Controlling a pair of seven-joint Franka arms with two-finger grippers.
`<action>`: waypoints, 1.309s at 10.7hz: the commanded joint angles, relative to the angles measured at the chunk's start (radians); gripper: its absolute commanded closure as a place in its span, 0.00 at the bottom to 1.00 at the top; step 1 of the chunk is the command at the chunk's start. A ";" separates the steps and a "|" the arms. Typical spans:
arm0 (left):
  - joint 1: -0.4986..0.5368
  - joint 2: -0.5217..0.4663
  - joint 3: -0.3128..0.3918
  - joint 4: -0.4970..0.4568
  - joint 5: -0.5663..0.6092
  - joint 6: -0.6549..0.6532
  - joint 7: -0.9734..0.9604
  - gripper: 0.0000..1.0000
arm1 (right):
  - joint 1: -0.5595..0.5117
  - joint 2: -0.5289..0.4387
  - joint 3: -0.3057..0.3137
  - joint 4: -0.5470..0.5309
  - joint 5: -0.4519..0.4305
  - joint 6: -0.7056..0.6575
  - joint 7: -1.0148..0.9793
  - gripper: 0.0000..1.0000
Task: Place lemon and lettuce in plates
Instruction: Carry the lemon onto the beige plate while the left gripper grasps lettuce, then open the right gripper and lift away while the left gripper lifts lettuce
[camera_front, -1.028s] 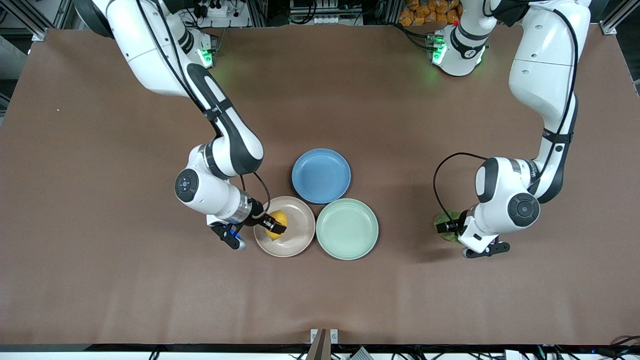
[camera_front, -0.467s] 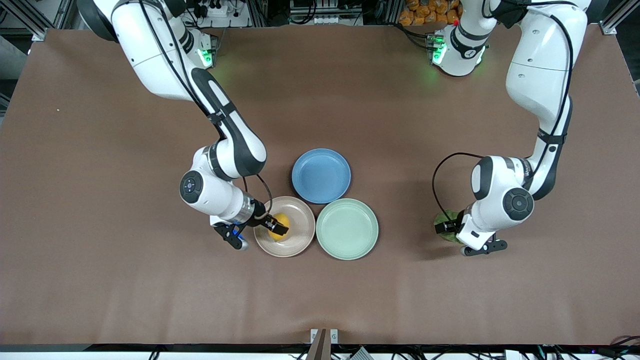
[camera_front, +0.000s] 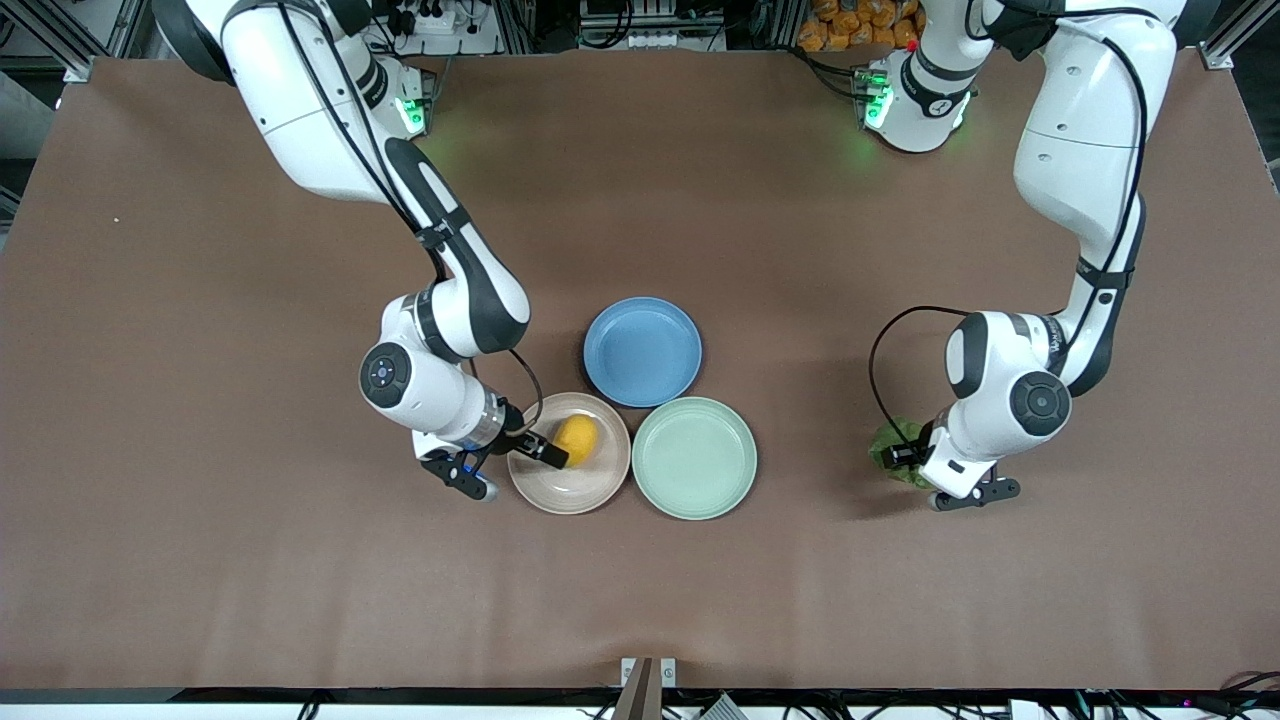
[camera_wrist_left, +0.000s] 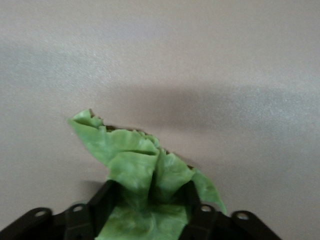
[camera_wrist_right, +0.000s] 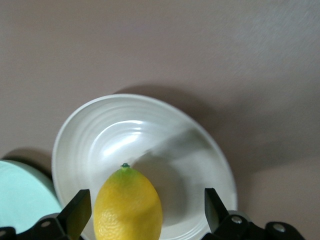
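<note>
Yellow lemon (camera_front: 577, 439) with green tip lies in beige plate (camera_front: 590, 489), toward its 12 o'clock rim. Mint plate (camera_front: 694, 458) touches beige plate at 3 o'clock. Crumpled green lettuce (camera_front: 893, 443) lies on tabletop (camera_front: 200, 560), well apart toward left arm's end.

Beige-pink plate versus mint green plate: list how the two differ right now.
The round shallow beige-pink plate holds the small yellow lemon; the round shallow mint green plate holds nothing.
The open right gripper is over the beige-pink plate; no gripper is at the mint green plate.
The beige-pink plate lies toward the right arm's end, the mint green toward the left arm's.
Both look equal in size, side by side.
</note>
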 joint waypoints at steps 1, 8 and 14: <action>-0.001 -0.001 -0.005 -0.002 -0.019 0.017 0.023 1.00 | -0.050 -0.058 -0.006 -0.028 -0.042 -0.129 -0.088 0.00; -0.001 -0.019 -0.005 0.026 -0.019 0.009 0.025 1.00 | -0.073 -0.216 -0.147 -0.197 -0.160 -0.247 -0.418 0.00; -0.021 -0.042 -0.007 0.035 -0.006 -0.029 0.034 1.00 | -0.073 -0.253 -0.185 -0.254 -0.388 -0.290 -0.424 0.00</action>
